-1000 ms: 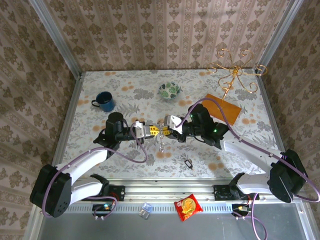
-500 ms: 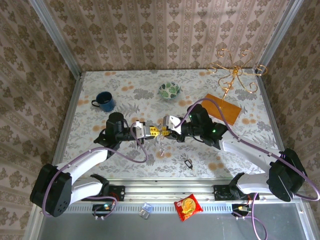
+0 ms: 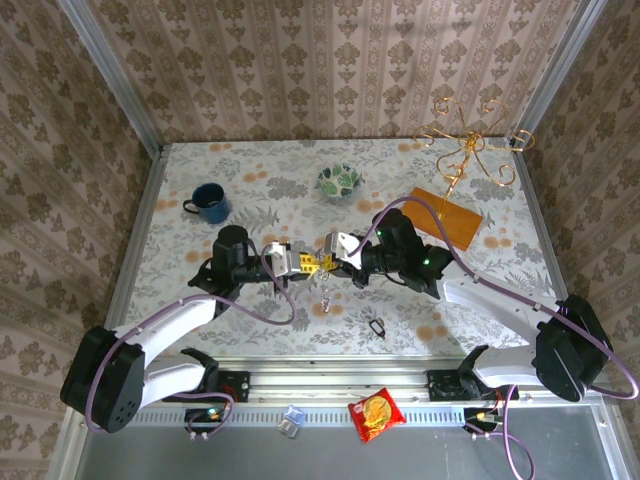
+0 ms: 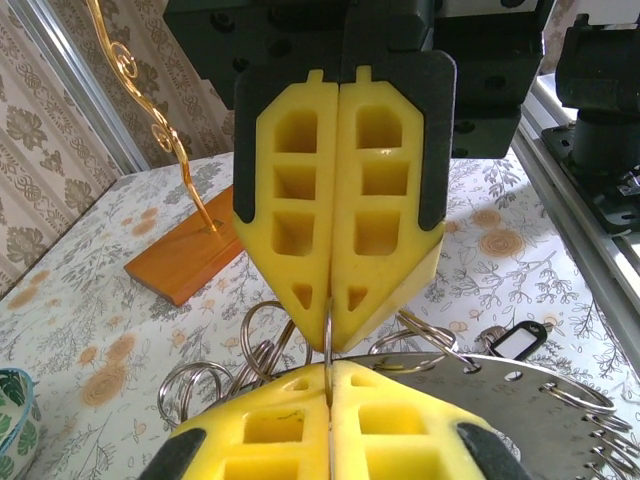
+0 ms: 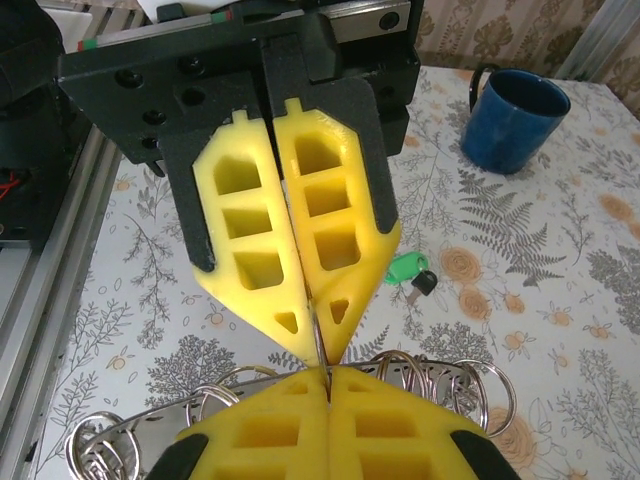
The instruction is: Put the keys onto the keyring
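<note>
My left gripper (image 3: pixel 315 264) and right gripper (image 3: pixel 325 262) meet tip to tip over the middle of the table. Both are shut on the same thin silver ring (image 4: pixel 328 335), edge-on between the yellow pads. That ring belongs to a bunch of silver split rings (image 5: pixel 520 385) on a flat metal plate (image 4: pixel 520 385), which hangs below the grippers as a silver bunch (image 3: pixel 326 292). A bright green key head (image 5: pixel 404 267) with a small black-headed key (image 5: pixel 424 283) lies on the table under the left gripper. The dark oval keyring (image 3: pixel 377 327) lies on the table near the front; its dark loop (image 4: pixel 513 340) shows a white middle.
A blue mug (image 3: pixel 208 202) stands at the left, a patterned bowl (image 3: pixel 340 181) at the back centre. A gold wire stand (image 3: pixel 470 140) on an orange wooden base (image 3: pixel 446 214) sits at the back right. A red snack packet (image 3: pixel 375 413) lies on the front rail.
The right gripper has edged slightly left towards the left gripper. Both stay shut on the ring, and the bunch still hangs beneath them.
</note>
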Robot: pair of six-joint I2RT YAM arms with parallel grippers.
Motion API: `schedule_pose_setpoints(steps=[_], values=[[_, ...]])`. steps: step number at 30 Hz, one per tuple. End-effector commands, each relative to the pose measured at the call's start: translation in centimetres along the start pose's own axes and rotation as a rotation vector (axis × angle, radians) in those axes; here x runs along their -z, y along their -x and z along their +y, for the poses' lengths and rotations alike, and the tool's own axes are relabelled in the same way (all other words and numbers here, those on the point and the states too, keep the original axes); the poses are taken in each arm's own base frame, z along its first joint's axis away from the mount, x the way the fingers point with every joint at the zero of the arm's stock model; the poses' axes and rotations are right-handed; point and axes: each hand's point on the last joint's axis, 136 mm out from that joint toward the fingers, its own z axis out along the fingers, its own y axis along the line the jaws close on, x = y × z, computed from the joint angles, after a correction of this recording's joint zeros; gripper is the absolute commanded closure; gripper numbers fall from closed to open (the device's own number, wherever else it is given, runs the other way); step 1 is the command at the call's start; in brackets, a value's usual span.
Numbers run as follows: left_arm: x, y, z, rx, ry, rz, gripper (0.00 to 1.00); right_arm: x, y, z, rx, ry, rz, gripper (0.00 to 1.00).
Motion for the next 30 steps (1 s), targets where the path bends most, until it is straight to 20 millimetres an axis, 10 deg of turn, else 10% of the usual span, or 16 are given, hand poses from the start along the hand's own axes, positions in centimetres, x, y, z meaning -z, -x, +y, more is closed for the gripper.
schedule_pose_setpoints(steps=[1,30], values=[[-0.16,0.93,0.34,-0.021,0.007,-0.038,0.9,-0.27,0.81,0.61,-0.009,0.047,-0.012,1.0],[-0.32,1.07,0.03,-0.013,-0.018,-0.041,1.0,-0.73,1.29,0.49,-0.038,0.046,-0.025,0.89]])
